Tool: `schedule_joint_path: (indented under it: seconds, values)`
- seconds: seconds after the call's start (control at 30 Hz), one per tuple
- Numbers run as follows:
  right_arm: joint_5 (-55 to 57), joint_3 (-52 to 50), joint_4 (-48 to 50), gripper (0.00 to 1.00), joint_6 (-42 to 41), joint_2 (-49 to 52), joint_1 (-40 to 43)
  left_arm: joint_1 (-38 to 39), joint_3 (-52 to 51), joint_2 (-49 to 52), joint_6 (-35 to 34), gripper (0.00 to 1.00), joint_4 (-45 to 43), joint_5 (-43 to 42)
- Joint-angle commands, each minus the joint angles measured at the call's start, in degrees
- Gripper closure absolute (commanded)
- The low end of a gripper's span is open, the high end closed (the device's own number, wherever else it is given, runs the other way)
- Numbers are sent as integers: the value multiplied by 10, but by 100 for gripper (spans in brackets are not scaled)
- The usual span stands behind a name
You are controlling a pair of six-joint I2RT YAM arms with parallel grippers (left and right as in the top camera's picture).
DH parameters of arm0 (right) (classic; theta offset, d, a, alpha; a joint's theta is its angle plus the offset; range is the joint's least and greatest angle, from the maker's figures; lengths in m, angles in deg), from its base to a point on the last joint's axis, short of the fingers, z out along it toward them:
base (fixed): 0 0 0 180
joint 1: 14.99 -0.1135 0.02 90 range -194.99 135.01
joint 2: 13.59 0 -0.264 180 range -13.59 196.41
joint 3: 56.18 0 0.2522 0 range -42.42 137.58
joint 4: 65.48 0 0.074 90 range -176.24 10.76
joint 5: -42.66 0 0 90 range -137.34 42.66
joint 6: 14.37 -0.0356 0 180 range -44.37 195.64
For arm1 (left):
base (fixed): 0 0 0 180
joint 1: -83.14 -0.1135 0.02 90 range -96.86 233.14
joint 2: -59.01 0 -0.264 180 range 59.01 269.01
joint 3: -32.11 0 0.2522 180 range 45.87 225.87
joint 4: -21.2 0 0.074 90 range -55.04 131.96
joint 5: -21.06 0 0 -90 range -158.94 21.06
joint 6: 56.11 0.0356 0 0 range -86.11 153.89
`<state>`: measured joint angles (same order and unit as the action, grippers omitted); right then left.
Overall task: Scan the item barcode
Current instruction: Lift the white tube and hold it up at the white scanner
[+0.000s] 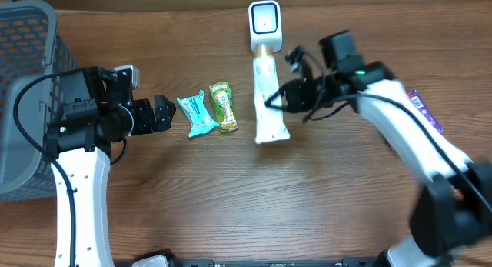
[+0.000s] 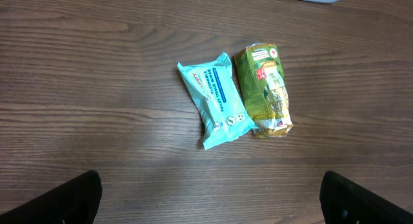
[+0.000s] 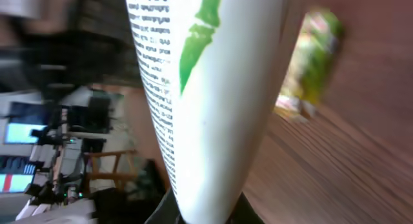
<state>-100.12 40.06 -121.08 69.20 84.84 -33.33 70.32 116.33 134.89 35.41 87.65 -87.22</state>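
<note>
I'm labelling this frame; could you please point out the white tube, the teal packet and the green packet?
white tube [image 1: 270, 119]: overhead view, its wide lower half.
teal packet [image 2: 216, 101]: left wrist view, middle of its face.
green packet [image 2: 264, 88]: left wrist view, middle of its face.

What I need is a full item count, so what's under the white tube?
Wooden table and my right gripper show around the white tube; its narrow end reaches the white scanner. The spot directly beneath the tube is covered, so I cannot tell.
</note>
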Motion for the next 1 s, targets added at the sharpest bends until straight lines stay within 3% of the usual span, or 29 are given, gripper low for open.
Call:
schedule_joint_path:
  seconds: [0.0,0.27,0.63,0.83,0.97]
  values:
    - [-96,21,20,96,-31,-64,17,1,8,-5,7,0,0,-7]
    - [-159,21,46,96,-78,-118,37,1,8,-5,7,0,0,-7]
    - [-148,21,71,96,-104,-121,37,1,8,-5,7,0,0,-7]
    - [-30,38,62,96,-135,-121,28,1,8,-5,7,0,0,-6]
    - [205,97,-13,96,-120,-119,-12,1,8,-5,7,0,0,-7]
